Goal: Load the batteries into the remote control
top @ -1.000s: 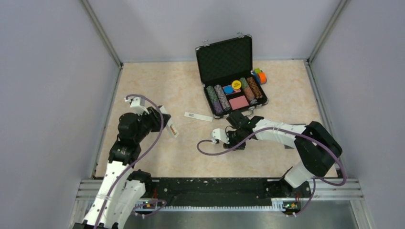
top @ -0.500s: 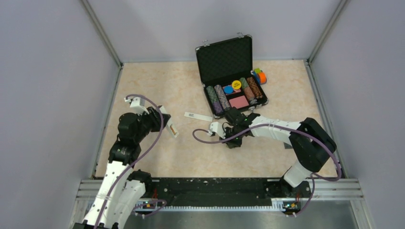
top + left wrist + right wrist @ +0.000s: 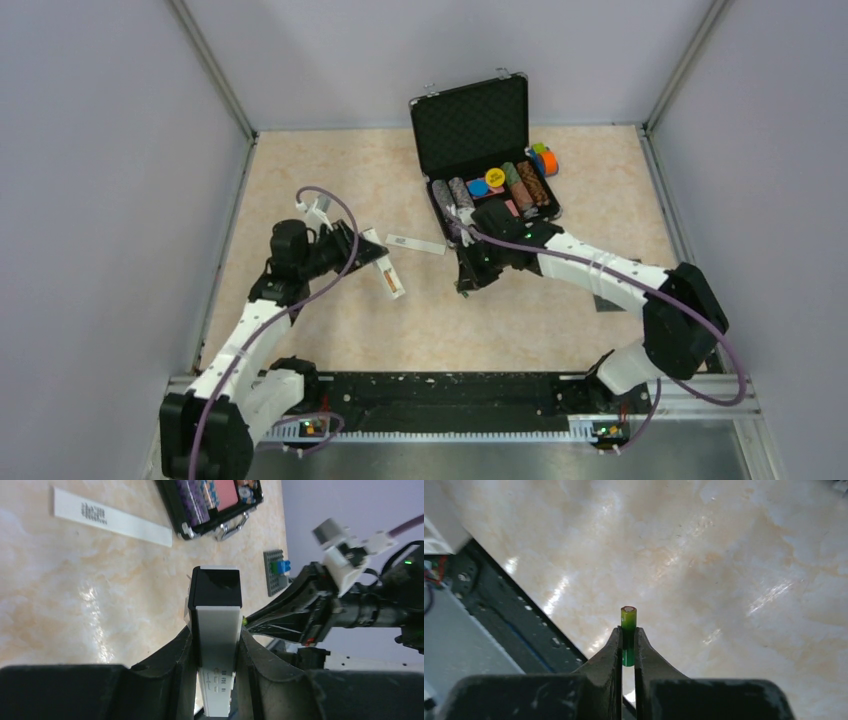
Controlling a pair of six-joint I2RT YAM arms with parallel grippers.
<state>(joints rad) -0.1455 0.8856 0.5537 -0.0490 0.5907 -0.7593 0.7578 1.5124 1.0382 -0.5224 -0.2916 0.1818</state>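
**Progress:** loading is not complete. The left claw [image 3: 216, 639] is pressed onto the sides of the remote control [image 3: 216, 620] and holds it above the bench [image 3: 330, 180], black end pointing away from the wrist. The right claw [image 3: 628, 632] pinches the green battery [image 3: 628, 616] by its lower half, clear of the bench, with the metal tip standing proud of the fingertips. In the top view the two claws are near each other but apart, and the battery does not touch the remote. A reddish spot shows on the held remote in that view. Whether it is a battery already seated there cannot be told.

**Remaining, in my judgement:** bring the green battery to the compartment, seat it, and account for the other one. A white strip [image 3: 415, 243] with a dark printed patch lies flat on the bench near the case. It may be the cover.

**Containers:** the black case [image 3: 468, 125] stands open with its lid upright. It holds rows of poker chips [image 3: 522, 187], a few loose round chips and a pink pad. No battery is visible in it
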